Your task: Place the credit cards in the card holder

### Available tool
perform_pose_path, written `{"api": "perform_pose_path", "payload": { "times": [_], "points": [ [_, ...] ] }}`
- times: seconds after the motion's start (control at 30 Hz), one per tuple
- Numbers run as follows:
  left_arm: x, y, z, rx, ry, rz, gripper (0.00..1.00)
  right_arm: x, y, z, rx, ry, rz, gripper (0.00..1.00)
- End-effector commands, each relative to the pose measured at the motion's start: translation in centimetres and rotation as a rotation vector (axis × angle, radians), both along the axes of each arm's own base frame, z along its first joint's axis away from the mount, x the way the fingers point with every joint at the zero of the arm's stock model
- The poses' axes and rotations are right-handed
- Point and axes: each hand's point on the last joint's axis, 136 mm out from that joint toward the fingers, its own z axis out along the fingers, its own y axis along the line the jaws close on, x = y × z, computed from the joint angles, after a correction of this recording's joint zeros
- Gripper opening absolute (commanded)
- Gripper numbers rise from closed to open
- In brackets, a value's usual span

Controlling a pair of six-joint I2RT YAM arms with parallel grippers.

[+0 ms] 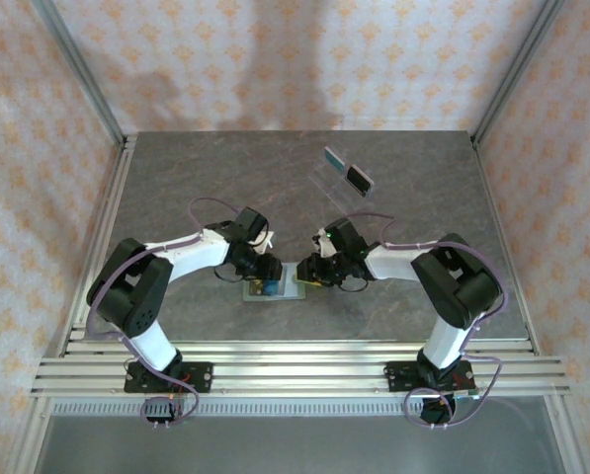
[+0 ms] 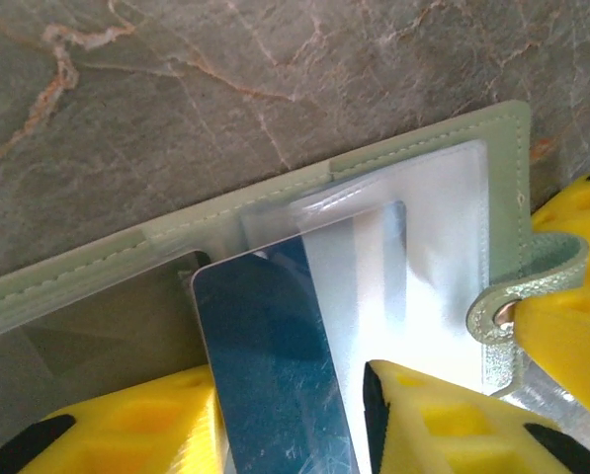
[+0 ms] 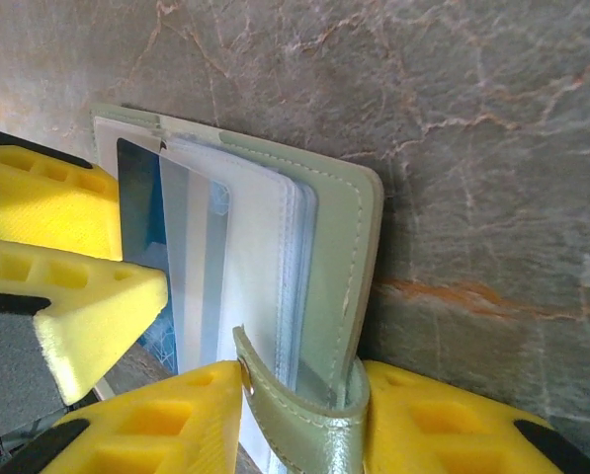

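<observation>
Grey veined stone tabletop [image 1: 215, 178] between peach-patterned walls; the left gripper [image 2: 287, 430] is pushing on a blue credit card [image 2: 265, 355], its upper right part under the clear pocket of the sage-green card holder [image 2: 413, 148], which lies open at the table's near middle; the right gripper [image 3: 304, 439] pinches the holder's folded edge at the snap tab [image 3: 293, 405]; farther back right, a clear stand [image 1: 336, 176] carries a dark card [image 1: 358, 179].

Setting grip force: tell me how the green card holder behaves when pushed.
Likely floppy: the card holder shows a soft stitched cover and thin clear pockets. Probably light, so it may slide on the smooth tabletop unless held.
</observation>
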Motion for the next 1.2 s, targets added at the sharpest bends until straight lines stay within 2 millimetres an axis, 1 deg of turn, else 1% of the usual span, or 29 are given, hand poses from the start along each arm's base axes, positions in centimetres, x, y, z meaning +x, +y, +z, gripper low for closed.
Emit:
{"api": "perform_pose_path", "payload": {
  "times": [0.0,0.07,0.13,0.23,0.33,0.47,0.53,0.7,0.93,1.0,1.17],
  "points": [
    [0.2,1.0,1.6,0.053,-0.044,0.021,0.47,-0.1,0.1,-0.1,-0.002,-0.017,0.007,0.35],
    [0.1,1.2,2.2,0.06,-0.051,0.024,0.48,-0.1,0.0,-0.1,-0.009,-0.019,0.007,0.35],
    [-0.2,1.1,2.2,0.048,-0.036,0.013,0.49,-0.1,-0.1,-0.2,-0.011,-0.018,0.008,0.35],
    [-1.0,0.5,1.5,0.024,0.017,-0.008,0.48,-0.1,0.1,-0.2,-0.007,-0.01,0.014,0.35],
    [-1.4,0.8,0.5,0.045,0.048,-0.011,0.46,-0.3,0.2,-0.5,-0.006,0.001,0.021,0.35],
    [-1.3,1.3,0.4,0.073,0.038,0.006,0.47,-0.5,0.0,-0.8,-0.011,0.007,0.027,0.35],
    [-1.2,1.2,0.6,0.062,0.034,0.007,0.48,-0.5,0.1,-0.8,-0.012,0.009,0.03,0.35],
    [-1.4,-0.2,0.9,-0.002,0.042,-0.007,0.47,-0.5,0.2,-1.0,-0.008,0.014,0.031,0.35],
    [-1.2,-1.8,1.5,-0.076,0.033,-0.007,0.44,-0.4,0.3,-1.0,-0.003,0.018,0.031,0.34],
    [-1.2,-2.5,1.7,-0.112,0.031,-0.01,0.44,-0.4,0.4,-1.0,0.001,0.02,0.03,0.34],
    [-1.5,-3.9,1.5,-0.162,0.041,-0.014,0.43,-0.3,0.5,-0.9,0.015,0.022,0.023,0.33]
  ]
}}
